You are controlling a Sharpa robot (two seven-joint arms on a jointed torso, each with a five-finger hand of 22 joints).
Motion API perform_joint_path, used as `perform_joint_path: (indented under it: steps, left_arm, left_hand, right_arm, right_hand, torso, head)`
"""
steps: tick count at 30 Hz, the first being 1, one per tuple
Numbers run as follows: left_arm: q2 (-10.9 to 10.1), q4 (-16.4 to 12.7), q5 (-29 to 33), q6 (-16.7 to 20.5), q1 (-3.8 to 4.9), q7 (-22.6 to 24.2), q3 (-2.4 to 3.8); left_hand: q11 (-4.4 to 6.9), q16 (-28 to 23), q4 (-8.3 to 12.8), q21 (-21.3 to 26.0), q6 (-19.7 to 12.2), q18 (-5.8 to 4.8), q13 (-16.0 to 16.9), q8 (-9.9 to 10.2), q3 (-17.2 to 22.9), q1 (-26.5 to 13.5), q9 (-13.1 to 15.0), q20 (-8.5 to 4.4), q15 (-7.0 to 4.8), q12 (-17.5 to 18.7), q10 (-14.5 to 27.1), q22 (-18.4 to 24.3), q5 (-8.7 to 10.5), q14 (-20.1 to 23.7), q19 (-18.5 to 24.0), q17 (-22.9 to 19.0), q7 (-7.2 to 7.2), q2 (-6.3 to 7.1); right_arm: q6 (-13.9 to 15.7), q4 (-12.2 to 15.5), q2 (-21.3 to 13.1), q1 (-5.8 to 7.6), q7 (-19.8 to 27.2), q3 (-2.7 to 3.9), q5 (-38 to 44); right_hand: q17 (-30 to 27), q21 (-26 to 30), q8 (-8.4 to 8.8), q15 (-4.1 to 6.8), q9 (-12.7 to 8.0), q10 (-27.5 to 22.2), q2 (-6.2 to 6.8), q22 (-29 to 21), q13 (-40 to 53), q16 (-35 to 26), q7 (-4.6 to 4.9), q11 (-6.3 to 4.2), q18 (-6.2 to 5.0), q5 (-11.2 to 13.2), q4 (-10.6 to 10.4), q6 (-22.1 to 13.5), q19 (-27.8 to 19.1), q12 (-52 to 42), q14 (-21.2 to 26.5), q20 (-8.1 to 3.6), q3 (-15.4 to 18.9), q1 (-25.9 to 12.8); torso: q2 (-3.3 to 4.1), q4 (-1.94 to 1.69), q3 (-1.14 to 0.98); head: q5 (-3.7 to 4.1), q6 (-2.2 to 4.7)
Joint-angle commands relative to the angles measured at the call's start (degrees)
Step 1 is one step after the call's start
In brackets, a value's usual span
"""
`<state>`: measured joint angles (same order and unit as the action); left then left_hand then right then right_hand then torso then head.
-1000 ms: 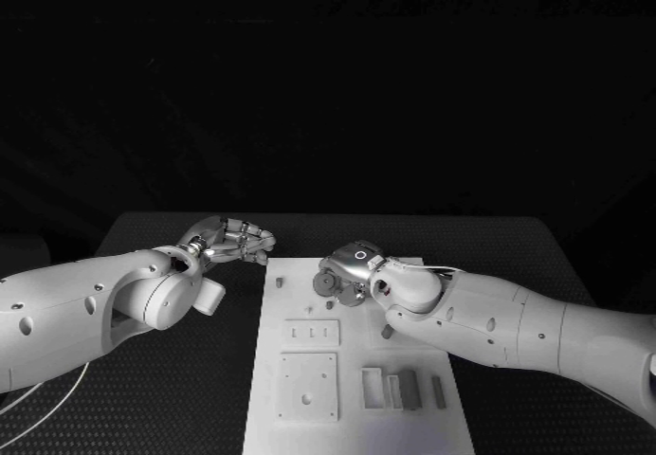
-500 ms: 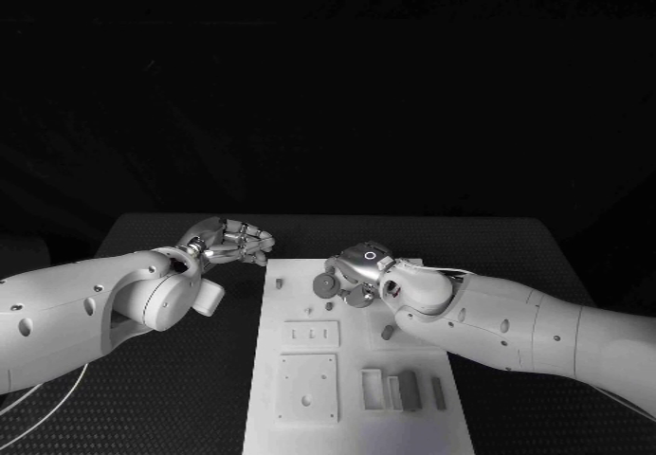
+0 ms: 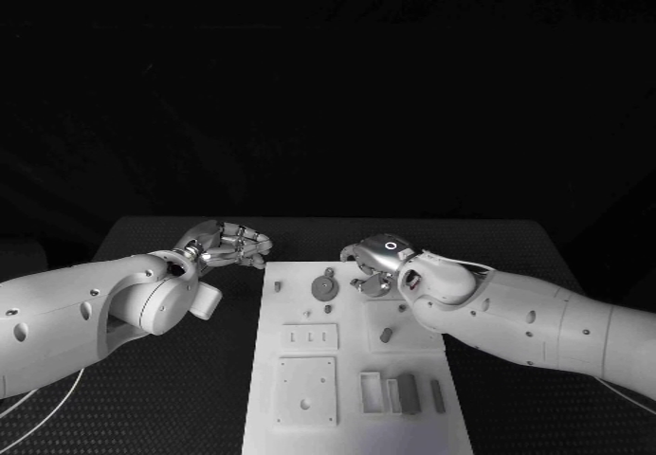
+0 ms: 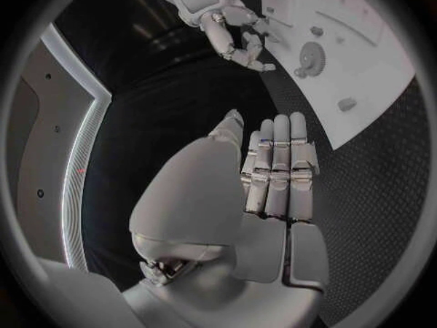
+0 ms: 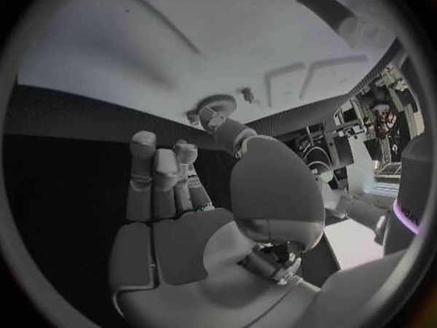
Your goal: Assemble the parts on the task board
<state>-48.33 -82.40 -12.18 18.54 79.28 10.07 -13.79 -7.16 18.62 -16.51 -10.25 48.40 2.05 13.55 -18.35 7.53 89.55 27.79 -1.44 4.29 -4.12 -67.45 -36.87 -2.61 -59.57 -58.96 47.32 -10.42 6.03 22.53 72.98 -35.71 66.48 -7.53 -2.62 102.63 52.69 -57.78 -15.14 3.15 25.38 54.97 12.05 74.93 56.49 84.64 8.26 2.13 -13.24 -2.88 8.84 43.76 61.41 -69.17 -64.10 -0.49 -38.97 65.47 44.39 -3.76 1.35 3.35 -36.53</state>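
The gear (image 3: 325, 285), a round toothed disc, lies flat on the far part of the task board (image 3: 410, 431), and every place here is given from that gear; the right hand (image 3: 379, 267) hangs just beside it on the right-arm side, a little toward the board's far end, apart from it as far as the head view shows; its fingers are curled downward with small gaps between them and nothing held, and the right wrist view shows the thumb tip nearest the gear (image 5: 217, 108) with the other fingers (image 5: 143, 169) lying side by side; the left hand (image 3: 227, 243) sits off the board's far corner on the gear's other side, farther from it, its fingers (image 4: 279, 169) straight and pressed together, empty; so the right hand is the nearer one, and a reach toward the gear would likely run inward and slightly toward the robot.

The gear has no long axis, so a pinch across its rim would probably serve from any free side; nearer the robot than the gear, two small pegs (image 3: 387, 334) lie on the board, and further on, a pair of recessed plates (image 3: 309, 334) and a row of slim bars (image 3: 408, 391); the board is smooth and white, the black table (image 3: 533, 256) round it is textured; a smaller gear touches the gear's far edge.
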Motion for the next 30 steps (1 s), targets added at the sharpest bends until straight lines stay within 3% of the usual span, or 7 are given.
perform_joint_path:
  steps: [1,7,12,17,21,27,30]
  left_arm:
    - [-0.13,0.13,-0.26,-0.15,0.08,0.83,0.06]
    - [-0.29,1.08,-0.49,0.1,0.13,1.39,0.12]
    - [-0.35,1.34,-0.53,-0.39,0.12,1.52,0.1]
    - [-0.14,1.4,-0.53,-0.65,0.11,1.62,0.07]
    - [-0.08,1.38,-0.53,-0.44,0.11,1.47,0.05]
    - [-0.36,1.14,-0.53,-0.39,0.11,1.37,0.04]
    - [-0.31,1.09,-0.53,-0.43,0.1,1.37,0.04]
  left_hand:
    - [-0.04,-0.34,-0.05,0.23,-0.21,0.37,0.01,0.16,-0.35,0.08,0.11,0.03,0.0,0.36,0.43,-0.06,-0.24,-0.59,-0.33,0.07,0.06,0.33]
    - [0.45,-0.53,-0.02,0.32,0.54,0.39,0.37,-0.19,-0.29,0.29,0.4,0.01,-0.04,-0.21,-0.65,-0.2,-0.24,-0.77,-0.44,0.33,0.37,0.17]
    - [0.81,-0.73,-0.02,0.43,1.11,0.38,0.63,-0.4,-0.3,0.4,0.58,0.0,-0.04,-0.48,-1.44,-0.29,-0.24,-0.83,-0.46,0.51,0.62,0.01]
    - [1.04,-0.84,-0.02,0.47,1.59,0.39,0.83,-0.56,-0.34,0.47,0.72,-0.03,-0.08,-0.6,-1.98,-0.4,-0.24,-0.99,-0.58,0.7,0.83,-0.14]
    - [1.1,-0.89,-0.01,0.5,1.71,0.39,0.88,-0.58,-0.38,0.49,0.75,-0.04,-0.09,-0.63,-2.12,-0.43,-0.23,-1.01,-0.59,0.76,0.89,-0.13]
    - [1.09,-0.97,-0.01,0.55,1.66,0.38,0.88,-0.52,-0.44,0.52,0.74,-0.03,-0.07,-0.54,-2.06,-0.44,-0.23,-0.98,-0.56,0.79,0.89,-0.05]
    - [1.06,-1.0,-0.01,0.57,1.63,0.38,0.88,-0.48,-0.47,0.52,0.74,-0.03,-0.07,-0.48,-2.01,-0.45,-0.23,-0.98,-0.55,0.81,0.87,-0.04]
  right_arm:
    - [0.95,2.51,-2.99,0.73,7.87,1.24,-10.81]
    - [-2.24,3.95,-8.83,2.7,13.65,1.34,-19.19]
    - [-3.86,3.35,-12.44,2.77,16.66,1.34,-21.94]
    - [-5.65,2.2,-14.59,2.72,17.63,1.32,-22.48]
    - [-5.67,2.55,-16.57,2.14,17.67,1.28,-22.48]
    - [-5.86,1.93,-17.77,0.83,17.5,1.0,-21.45]
    - [-5.65,1.18,-17.75,0.08,17.44,0.92,-20.97]
  right_hand:
    - [-0.11,-0.08,-0.43,-0.35,0.16,-1.31,-0.12,0.94,-0.09,0.28,1.48,1.19,-1.76,0.01,0.14,2.19,0.27,-0.42,-0.29,-0.25,0.29,-0.3]
    - [-0.21,-0.14,-1.08,-0.59,0.4,-1.26,-0.15,0.97,-0.15,0.33,1.7,1.42,-1.76,0.01,0.58,3.34,0.26,-0.67,-0.34,-0.32,0.57,-0.29]
    - [-0.24,-0.11,-1.36,-0.59,0.52,-1.44,-0.04,0.99,-0.19,0.3,1.64,1.38,-1.76,0.01,0.7,3.86,0.1,-0.69,-0.19,-0.27,0.72,-0.41]
    - [-0.26,-0.08,-1.45,-0.54,0.55,-1.68,0.35,1.02,-0.23,0.28,1.59,1.33,-1.76,0.01,0.92,4.05,-0.09,-0.67,0.0,-0.21,0.9,-0.46]
    - [-0.28,-0.01,-1.46,-0.54,0.55,-1.93,0.63,1.03,-0.26,0.21,1.58,1.33,-1.76,0.01,0.97,4.08,-0.33,-0.63,0.24,-0.12,1.01,-0.59]
    - [-0.31,0.09,-1.29,-0.59,0.47,-2.27,1.12,1.04,-0.31,0.14,1.64,1.39,-1.76,0.01,1.11,3.83,-0.68,-0.61,0.58,0.01,1.01,-0.5]
    - [-0.34,0.17,-1.18,-0.65,0.42,-2.5,1.43,1.03,-0.36,0.08,1.7,1.44,-1.76,0.01,1.17,3.64,-0.9,-0.57,0.81,0.11,1.01,-0.48]
  torso:
    - [-0.05,0.08,0.06]
    - [-0.21,0.44,-0.08]
    - [-0.44,1.14,-0.36]
    - [-0.49,1.55,-0.72]
    - [-0.48,1.69,-0.83]
    - [-0.51,1.82,-0.75]
    - [-0.48,2.04,-0.9]
  head:
    - [0.35,0.37]
    - [0.68,0.65]
    - [0.58,0.79]
    - [0.24,0.85]
    - [0.2,0.55]
    - [0.62,0.53]
    - [0.61,0.43]
